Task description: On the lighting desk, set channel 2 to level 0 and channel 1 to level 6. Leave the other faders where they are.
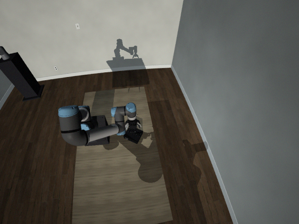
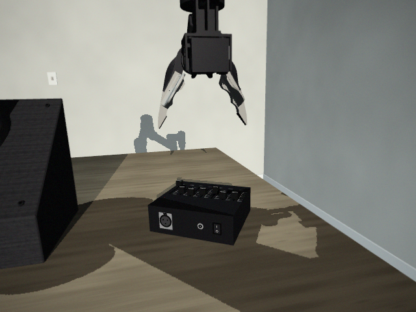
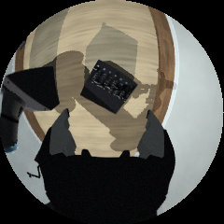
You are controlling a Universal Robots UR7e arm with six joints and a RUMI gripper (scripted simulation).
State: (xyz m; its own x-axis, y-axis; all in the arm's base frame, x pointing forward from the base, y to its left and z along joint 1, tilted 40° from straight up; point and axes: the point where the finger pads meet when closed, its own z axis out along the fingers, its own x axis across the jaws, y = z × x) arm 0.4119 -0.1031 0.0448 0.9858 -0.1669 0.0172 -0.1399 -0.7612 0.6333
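Hovering released, the hand [image 1: 133,126] [image 2: 203,126] [image 3: 107,109] stands above the lighting desk [image 1: 133,135] [image 2: 191,220] [image 3: 104,97], whose fader row runs oblique to the table's [image 1: 116,180] [image 2: 151,282] [image 3: 126,23] nearest long edge.

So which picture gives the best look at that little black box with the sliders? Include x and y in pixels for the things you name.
The exterior view: the lighting desk [image 1: 133,135] [image 2: 190,223] [image 3: 104,97] shows its sockets, switch and slider knobs there. The wrist view shows its top, smaller; the top view shows it tiny and dark.
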